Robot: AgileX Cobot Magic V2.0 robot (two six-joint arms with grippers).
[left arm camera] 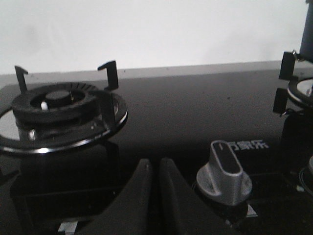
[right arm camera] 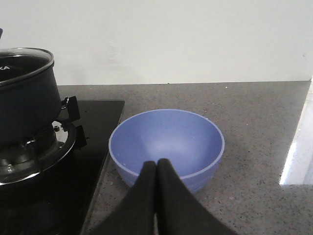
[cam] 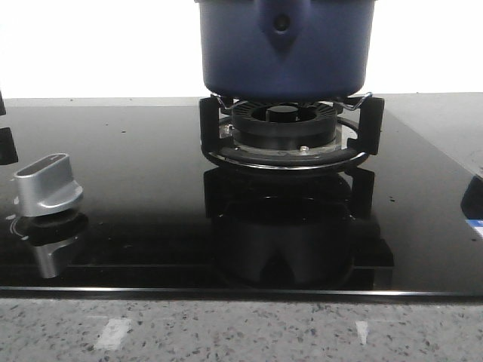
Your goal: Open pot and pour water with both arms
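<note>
The dark navy pot (cam: 285,45) sits on the burner (cam: 285,127) of the black glass hob, its handle mount with a rivet facing me. In the right wrist view the pot (right arm camera: 24,98) carries a glass lid (right arm camera: 23,62). My left gripper (left arm camera: 155,169) is shut and empty, low over the hob between an empty burner (left arm camera: 58,115) and a silver knob (left arm camera: 225,172). My right gripper (right arm camera: 156,167) is shut and empty, just short of a light-blue bowl (right arm camera: 167,146) on the grey counter. Neither gripper shows in the front view.
A silver knob (cam: 47,185) stands on the hob at the front left. The hob's front edge (cam: 226,290) meets a speckled grey counter. A white wall runs behind. The counter's right edge (right arm camera: 298,142) lies beyond the bowl.
</note>
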